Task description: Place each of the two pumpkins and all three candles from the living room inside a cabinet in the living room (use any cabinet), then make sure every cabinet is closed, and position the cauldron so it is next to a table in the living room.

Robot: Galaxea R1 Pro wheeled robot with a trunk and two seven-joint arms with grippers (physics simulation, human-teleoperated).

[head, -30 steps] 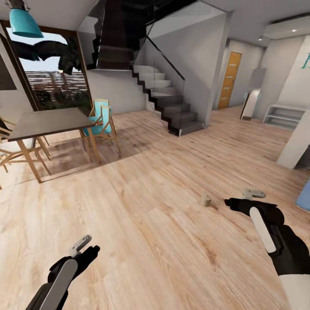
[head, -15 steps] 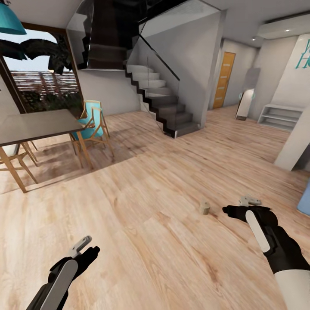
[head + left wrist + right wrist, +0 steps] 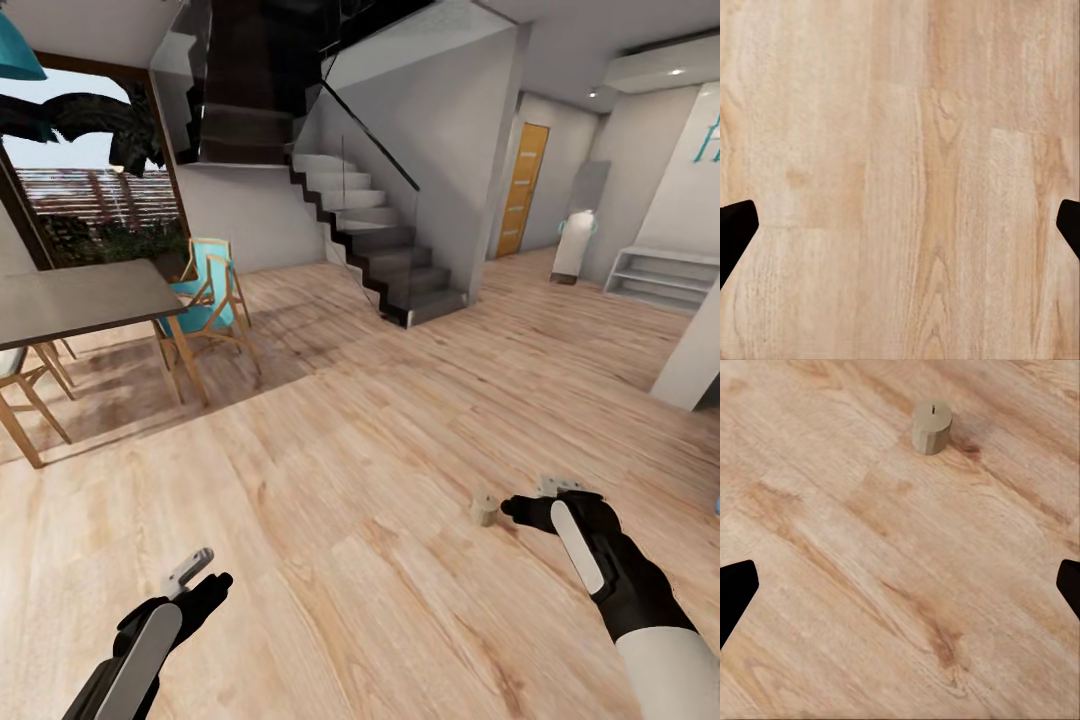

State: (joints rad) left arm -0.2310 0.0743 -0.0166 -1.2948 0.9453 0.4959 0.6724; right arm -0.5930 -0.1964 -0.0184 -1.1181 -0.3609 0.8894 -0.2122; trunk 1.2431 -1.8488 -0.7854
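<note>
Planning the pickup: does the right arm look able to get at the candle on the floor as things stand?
Probably yes. The candle stands upright on bare floor, just ahead of the right gripper, whose jaws are open. Nothing lies between them.

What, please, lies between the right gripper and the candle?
Only bare wood floor separates the right gripper from the candle, as the right wrist view shows.

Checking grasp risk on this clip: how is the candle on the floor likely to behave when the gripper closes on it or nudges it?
The candle looks short and thick, standing upright on the wood floor, so it should probably resist tipping. It appears rigid, likely holding shape when squeezed. If knocked over, its cylindrical body would probably roll.
</note>
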